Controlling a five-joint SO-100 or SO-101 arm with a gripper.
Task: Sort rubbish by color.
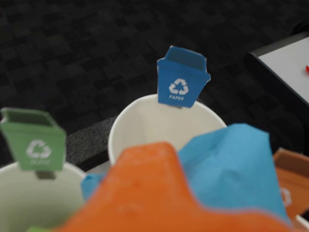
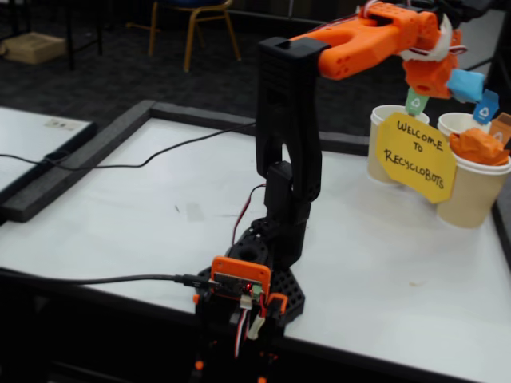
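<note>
My orange gripper (image 2: 457, 82) is shut on a light blue crumpled paper wad (image 2: 466, 84) and holds it in the air above the cups at the table's far right. In the wrist view the gripper (image 1: 193, 193) fills the bottom edge. The blue wad (image 1: 231, 164) sits just over the near rim of a white cup (image 1: 126, 126) carrying a blue "PAPER" bin label (image 1: 181, 77). An orange wad (image 2: 479, 146) lies in the front cup (image 2: 471, 195) in the fixed view. A sliver of green (image 1: 36, 229) shows in the green-labelled cup (image 1: 29, 193).
Three paper cups stand together at the far right, with green (image 2: 414, 102), blue (image 2: 485, 108) and orange (image 2: 501, 128) bin labels. A yellow "Welcome to Recyclobots" sign (image 2: 415, 155) hangs in front of them. The arm's base (image 2: 247, 287) sits at the near table edge, and cables (image 2: 120, 166) run left.
</note>
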